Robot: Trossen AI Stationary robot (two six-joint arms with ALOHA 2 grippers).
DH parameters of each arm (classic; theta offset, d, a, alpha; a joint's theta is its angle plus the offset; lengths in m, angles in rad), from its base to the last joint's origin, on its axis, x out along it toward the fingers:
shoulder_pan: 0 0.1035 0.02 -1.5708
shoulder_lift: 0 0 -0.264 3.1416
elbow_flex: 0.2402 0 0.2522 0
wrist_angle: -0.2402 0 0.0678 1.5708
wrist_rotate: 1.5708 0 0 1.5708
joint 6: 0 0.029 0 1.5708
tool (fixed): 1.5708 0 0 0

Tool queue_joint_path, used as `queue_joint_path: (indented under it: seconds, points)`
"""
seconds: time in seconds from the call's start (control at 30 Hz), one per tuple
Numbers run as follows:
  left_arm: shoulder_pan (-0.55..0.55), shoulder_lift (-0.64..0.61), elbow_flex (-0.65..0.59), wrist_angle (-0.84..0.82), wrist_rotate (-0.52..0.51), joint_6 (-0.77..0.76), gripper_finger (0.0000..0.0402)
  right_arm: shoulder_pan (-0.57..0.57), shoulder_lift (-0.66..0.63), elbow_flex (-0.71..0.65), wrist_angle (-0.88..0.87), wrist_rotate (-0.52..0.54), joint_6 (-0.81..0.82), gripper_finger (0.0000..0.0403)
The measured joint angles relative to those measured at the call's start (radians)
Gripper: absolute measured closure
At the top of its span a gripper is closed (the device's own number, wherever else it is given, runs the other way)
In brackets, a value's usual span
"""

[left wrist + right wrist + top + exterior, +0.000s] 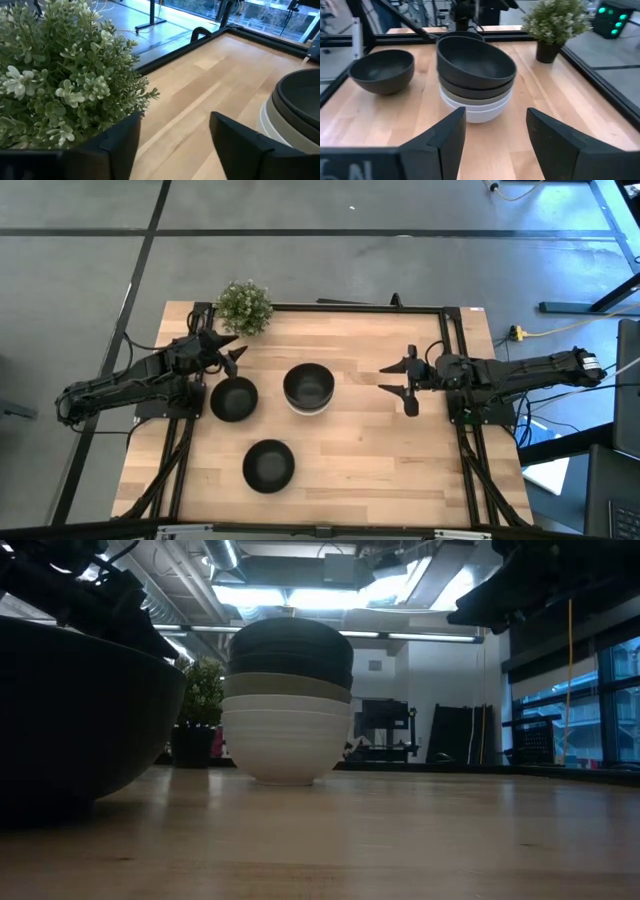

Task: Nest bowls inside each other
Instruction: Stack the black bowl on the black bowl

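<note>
A stack of nested bowls [308, 388] stands mid-table: white at the bottom, a grey-olive one above it and black ones on top [288, 700]. The topmost black bowl sits tilted [476, 62]. Two single black bowls rest on their bases, one left of the stack [234, 399] and one nearer the front edge [268, 465] [382, 70]. My left gripper [228, 352] [175, 145] hovers open beside the potted plant, left of the stack. My right gripper [405, 380] [496, 135] is open, right of the stack and facing it.
A small green potted plant [244, 307] [60, 75] stands at the table's far edge, close to my left gripper. A black frame [350, 307] runs along the table's far and side edges. Bare wood [400, 470] lies at the near right.
</note>
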Motion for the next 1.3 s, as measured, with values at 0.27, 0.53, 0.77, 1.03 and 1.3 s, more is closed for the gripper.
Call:
queue_joint_path:
  seconds: [0.27,0.53,0.77,1.03,1.3]
  points:
    - [0.000,0.000,0.000,0.041,0.081,-0.036,0.0106,0.000,0.000,0.000,0.027,0.076,-0.001,0.0194]
    - [0.000,0.000,0.000,0.213,0.180,-0.040,0.0103,0.000,0.000,0.001,0.075,0.182,0.001,0.0194]
    - [0.000,0.003,0.039,0.228,0.259,0.018,0.0103,0.000,0.000,0.001,0.082,0.182,0.002,0.0194]
    - [0.000,0.143,0.224,-0.138,0.168,-0.013,0.0104,-0.026,0.000,0.001,0.098,0.182,0.022,0.0194]
    - [0.000,0.338,0.457,-0.405,0.231,-0.058,0.0104,-0.066,0.001,0.001,0.103,0.181,0.023,0.0194]
